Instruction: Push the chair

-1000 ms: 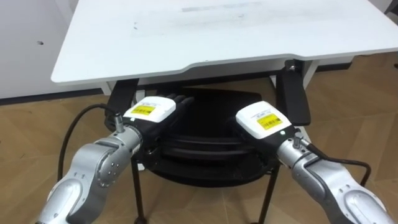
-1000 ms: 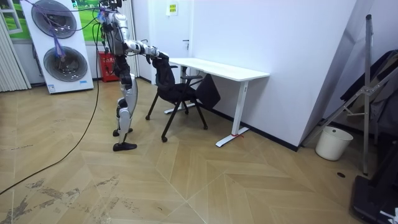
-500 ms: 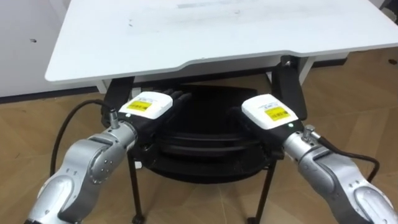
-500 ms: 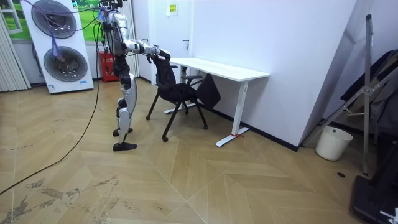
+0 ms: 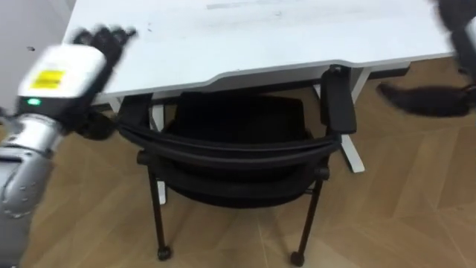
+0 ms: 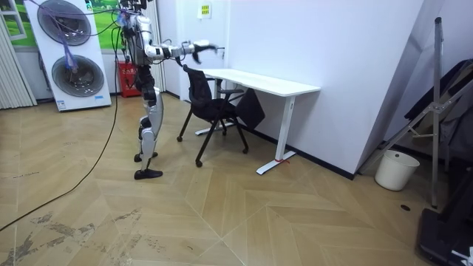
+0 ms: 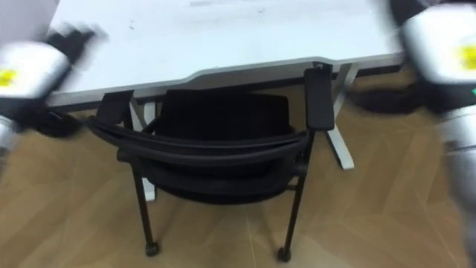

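The black chair (image 5: 232, 155) stands in front of me with its seat partly under the white desk (image 5: 260, 37), its curved backrest rail toward me and both armrests by the desk's edge. My left hand (image 5: 63, 71) is lifted up at the left, over the desk's corner, clear of the chair, with its fingers straight. My right hand (image 7: 439, 45) is raised at the far right, also off the chair, and its fingers look stretched out. In the room view I stand behind the chair (image 6: 211, 111) with both arms held out above it.
The desk's white leg (image 5: 349, 141) comes down right of the chair. The room view has two stacked round-door machines (image 6: 70, 52) behind me and a white bin (image 6: 389, 170) far at its right.
Both hands have left the chair's backrest and swung up and outward, left to the left, right to the right. The chair has slid slightly further toward the desk.
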